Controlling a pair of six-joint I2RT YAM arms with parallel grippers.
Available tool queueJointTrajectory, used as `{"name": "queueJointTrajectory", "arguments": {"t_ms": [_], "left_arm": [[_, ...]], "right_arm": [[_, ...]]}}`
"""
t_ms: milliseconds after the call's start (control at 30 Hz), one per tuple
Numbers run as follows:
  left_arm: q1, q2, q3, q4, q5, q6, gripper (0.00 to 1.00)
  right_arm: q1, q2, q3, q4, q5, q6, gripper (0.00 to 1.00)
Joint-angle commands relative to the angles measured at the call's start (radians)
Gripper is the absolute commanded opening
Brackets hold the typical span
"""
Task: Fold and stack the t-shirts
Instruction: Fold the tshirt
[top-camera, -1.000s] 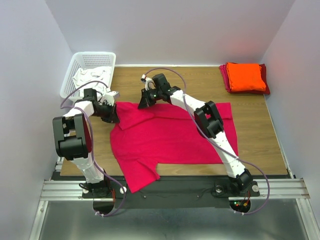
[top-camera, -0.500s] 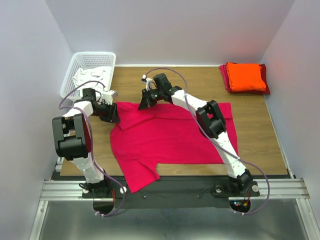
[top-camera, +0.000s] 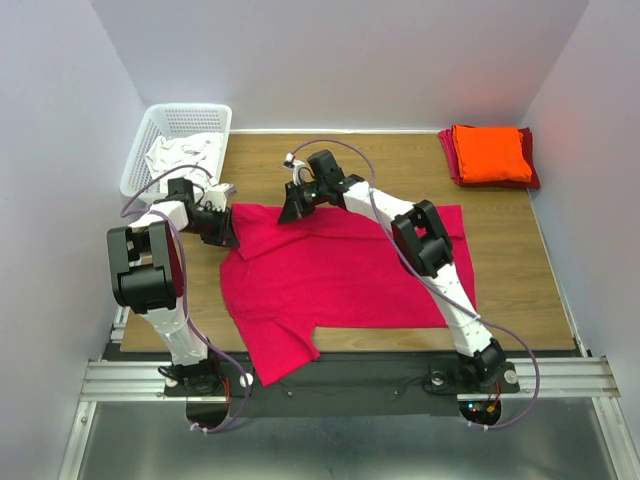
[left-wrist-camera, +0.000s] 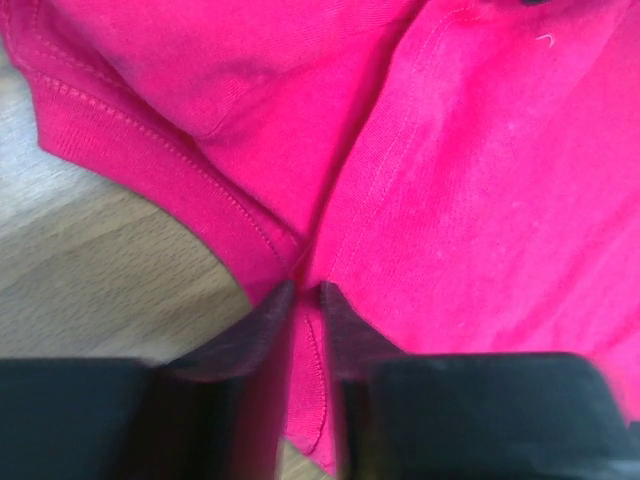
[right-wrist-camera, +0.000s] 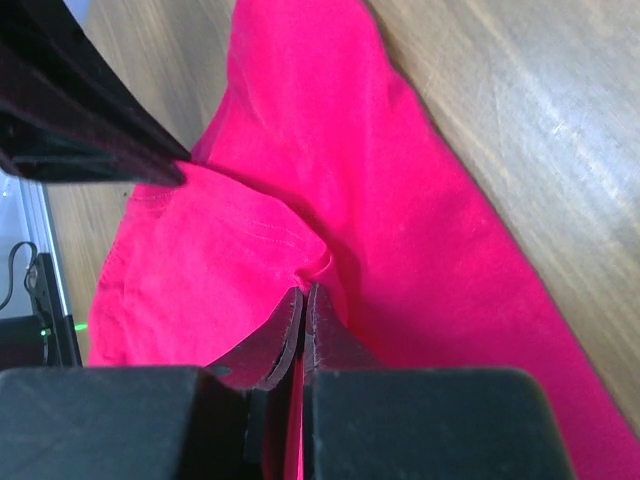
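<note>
I find nothing I can read anywhere. The pinkish-red t-shirt, the folded orange t-shirt, the white basket and the tabletop show no legible print, tag, brand or number in any view.

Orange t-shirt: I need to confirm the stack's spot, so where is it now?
In the top external view, the folded orange t-shirt lies at the far right corner of the table, atop a darker red t-shirt, apart from the spread pink-red t-shirt.
</note>
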Motion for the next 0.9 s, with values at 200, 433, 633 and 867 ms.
{"name": "queueJointTrajectory", "arguments": {"t_ms": [200, 433, 633, 867], "left_arm": [[0.008, -0.109, 0.044, -0.054, 0.065, 0.048, 0.00], [0.008, -0.223, 0.000, -0.133, 0.074, 0.175, 0.00], [0.008, -0.286, -0.028, -0.196, 0.085, 0.258, 0.00], [0.005, -0.350, -0.031, -0.268, 0.094, 0.314, 0.00]], "right_arm": [[0.005, -0.147, -0.057, 0.041, -0.051, -0.020, 0.01], [0.004, -0.234, -0.166, 0.041, -0.083, -0.048, 0.01], [0.004, -0.290, -0.250, 0.039, -0.103, -0.068, 0.01], [0.002, -0.337, -0.298, 0.039, -0.123, -0.082, 0.01]]}}
